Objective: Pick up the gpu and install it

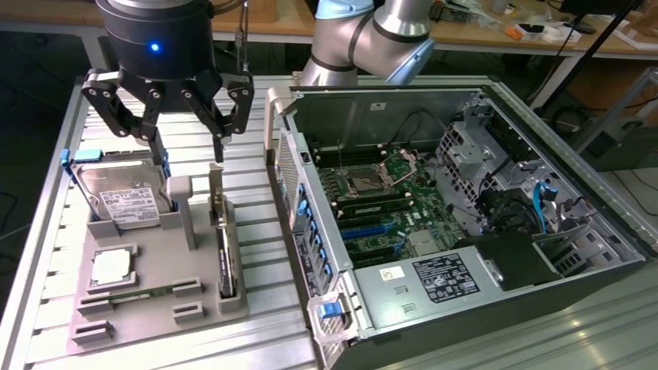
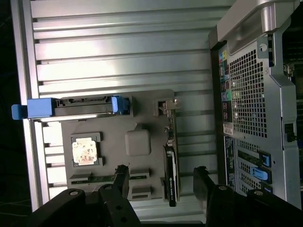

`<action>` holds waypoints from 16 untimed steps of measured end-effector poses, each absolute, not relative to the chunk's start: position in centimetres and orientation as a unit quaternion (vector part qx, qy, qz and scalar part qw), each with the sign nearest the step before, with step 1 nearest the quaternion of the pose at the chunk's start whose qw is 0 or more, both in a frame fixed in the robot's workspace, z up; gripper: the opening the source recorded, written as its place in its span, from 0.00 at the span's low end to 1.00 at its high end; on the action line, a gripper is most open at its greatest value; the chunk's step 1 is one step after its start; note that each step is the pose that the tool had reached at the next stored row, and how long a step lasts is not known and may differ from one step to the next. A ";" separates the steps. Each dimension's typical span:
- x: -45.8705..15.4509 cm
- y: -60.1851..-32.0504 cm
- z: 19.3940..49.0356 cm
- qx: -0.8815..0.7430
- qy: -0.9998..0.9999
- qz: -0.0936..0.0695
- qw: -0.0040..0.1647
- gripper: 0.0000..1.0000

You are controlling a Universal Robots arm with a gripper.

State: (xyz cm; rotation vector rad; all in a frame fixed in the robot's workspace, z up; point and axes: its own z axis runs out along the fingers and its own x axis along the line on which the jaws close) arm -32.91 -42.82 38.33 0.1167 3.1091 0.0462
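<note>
gpu (image 2: 171, 165) below, between spread fingers (image 2: 202, 178)

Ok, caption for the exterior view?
Open gripper above the graphics card in its gray tray, beside the open computer case.

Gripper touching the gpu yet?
Apart. The wrist view shows the open gripper straddling the gpu, with a clear gap between it and the gripper on either side.
</note>
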 end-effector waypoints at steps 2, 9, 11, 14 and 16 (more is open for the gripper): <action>-32.9 -42.9 38.3 0.038 0.999 0.015 0.015 0.66; -32.9 -43.1 38.2 0.038 0.999 0.015 0.015 0.66; -32.9 -43.1 38.2 0.038 0.999 0.015 0.015 0.66; -32.9 -43.1 38.2 0.038 0.999 0.015 0.015 0.66; -32.9 -43.1 38.2 0.038 0.999 0.015 0.015 0.67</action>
